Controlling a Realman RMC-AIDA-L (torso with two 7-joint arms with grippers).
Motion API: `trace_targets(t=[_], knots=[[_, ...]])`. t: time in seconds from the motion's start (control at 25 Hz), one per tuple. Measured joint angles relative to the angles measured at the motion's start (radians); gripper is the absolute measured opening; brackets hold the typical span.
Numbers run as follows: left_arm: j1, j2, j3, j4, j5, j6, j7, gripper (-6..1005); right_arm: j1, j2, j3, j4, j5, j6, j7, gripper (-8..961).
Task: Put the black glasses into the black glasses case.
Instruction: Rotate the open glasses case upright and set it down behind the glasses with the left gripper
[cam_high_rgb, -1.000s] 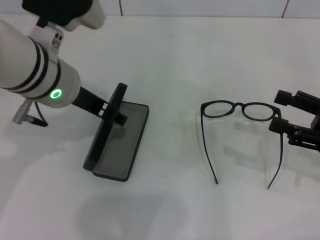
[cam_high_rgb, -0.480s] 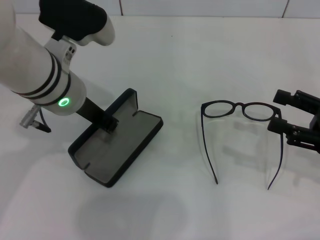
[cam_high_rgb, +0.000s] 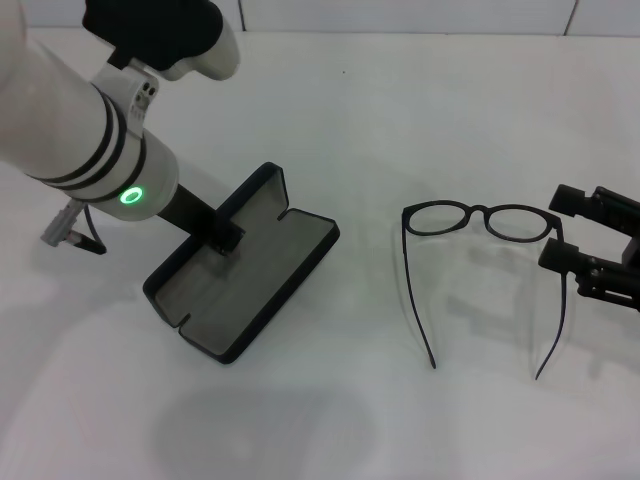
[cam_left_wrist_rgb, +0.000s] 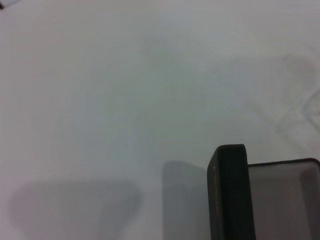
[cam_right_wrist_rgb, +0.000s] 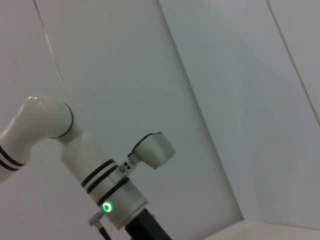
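Left end effector (cam_high_rgb: 225, 238) reaches down from the white left arm (cam_high_rgb: 85, 150) onto the black glasses case (cam_high_rgb: 245, 275) and is closed on the outer long rim of its upper-left half. The case lies open on the left half of the white desk (cam_high_rgb: 350, 120), set diagonally, both halves spread nearly flat and showing grey lining; nothing lies inside either half. In the left wrist view only one dark corner of the case and a strip of lining show against bare desk.

Right end effector (cam_high_rgb: 600, 245) sits low at the right edge of the head view, just beside the right lens of the black glasses (cam_high_rgb: 485, 222); its fingers are open. The glasses rest on the right half of the desk, unfolded, with both temple arms pointing toward the robot. A broad stretch of bare desk separates glasses and case, and more open surface lies beyond both, up to the far edge. The right wrist view shows the left arm against a pale wall (cam_right_wrist_rgb: 240, 90).
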Motion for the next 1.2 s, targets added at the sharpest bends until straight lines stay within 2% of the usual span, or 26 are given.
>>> trace_targets(t=[0.16, 0.32, 0.4, 0.48, 0.52, 0.56, 0.6, 0.88, 0.92, 0.96, 1.2], knots=[[-0.006, 0.000, -0.002, 0.020, 0.000, 0.000, 0.043, 196, 0.001, -0.003, -0.010, 0.003, -0.013, -0.051, -0.025, 767], [-0.040, 0.000, 0.002, 0.075, 0.006, -0.034, 0.203, 196, 0.016, -0.004, -0.027, 0.001, -0.078, -0.178, -0.079, 751], [-0.057, -0.001, 0.037, 0.093, 0.033, -0.119, 0.367, 195, 0.025, -0.001, -0.030, 0.001, -0.106, -0.217, -0.083, 743], [-0.062, -0.002, 0.068, 0.086, 0.054, -0.183, 0.433, 195, 0.030, 0.002, -0.044, 0.006, -0.119, -0.237, -0.083, 735], [-0.074, -0.003, 0.116, 0.058, 0.085, -0.291, 0.509, 195, 0.032, 0.004, -0.057, 0.013, -0.122, -0.244, -0.083, 731], [-0.084, -0.003, 0.137, 0.030, 0.092, -0.344, 0.536, 195, 0.032, 0.005, -0.067, 0.020, -0.122, -0.245, -0.083, 727], [-0.084, -0.003, 0.137, 0.030, 0.092, -0.344, 0.536, 195, 0.033, 0.005, -0.074, 0.032, -0.122, -0.246, -0.083, 723], [-0.169, -0.007, 0.271, -0.236, 0.093, -0.687, 0.689, 198, 0.030, 0.008, -0.078, 0.106, -0.121, -0.241, -0.117, 696], [-0.175, -0.008, 0.277, -0.254, 0.092, -0.702, 0.693, 199, 0.028, 0.009, -0.078, 0.107, -0.120, -0.239, -0.117, 692], [-0.205, -0.009, 0.299, -0.326, 0.073, -0.744, 0.704, 199, 0.027, 0.010, -0.078, 0.107, -0.120, -0.238, -0.117, 688], [-0.263, -0.012, 0.335, -0.449, 0.032, -0.787, 0.709, 205, 0.028, 0.012, -0.078, 0.118, -0.118, -0.238, -0.118, 688]])
